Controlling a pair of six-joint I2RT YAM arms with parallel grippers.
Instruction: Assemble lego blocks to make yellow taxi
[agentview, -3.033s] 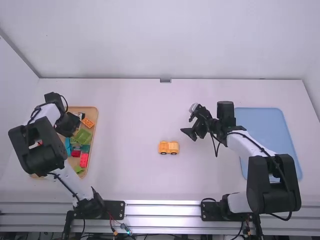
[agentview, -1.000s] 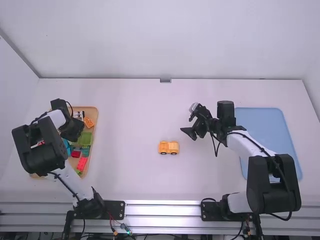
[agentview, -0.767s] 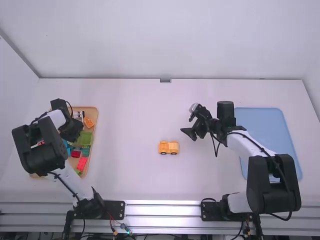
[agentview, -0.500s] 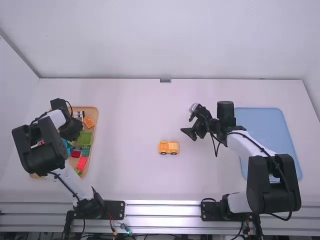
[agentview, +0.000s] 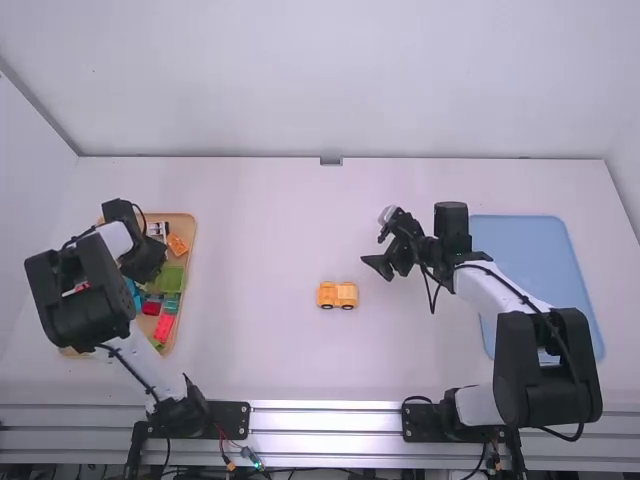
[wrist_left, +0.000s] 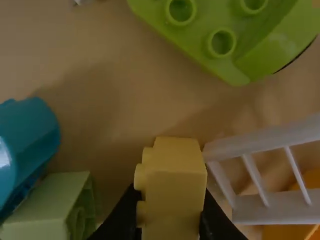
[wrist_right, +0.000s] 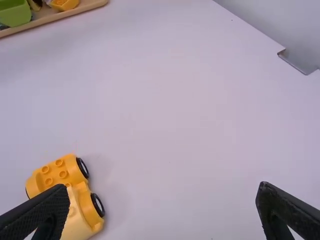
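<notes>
Over the wooden tray (agentview: 189, 226) my left gripper (agentview: 145, 262) points down among the blocks. In the left wrist view, the left gripper (wrist_left: 172, 220) is shut on a yellow block (wrist_left: 175, 170), whose studs face sideways. A yellow-orange car base (agentview: 337, 295) with black wheels stands on the mid-table; in the right wrist view a paler yellow block (wrist_right: 75, 224) sits on the car (wrist_right: 60, 172). My right gripper (agentview: 376, 250), holding nothing, is beyond and to the right of the car. In the right wrist view, the right gripper (wrist_right: 165, 187) has its fingers wide apart.
Around the held block lie a green piece (wrist_left: 220, 30), a blue one (wrist_left: 25, 140), a pale green one (wrist_left: 50, 205) and a white barred piece (wrist_left: 265, 145). A blue tray (agentview: 540, 260) lies at the right, partly under the right arm.
Since the oldest frame, my left gripper has shifted slightly right and nearer the camera over the tray, then stayed nearly still. The red block tilted a little. The right arm and car have not moved.
</notes>
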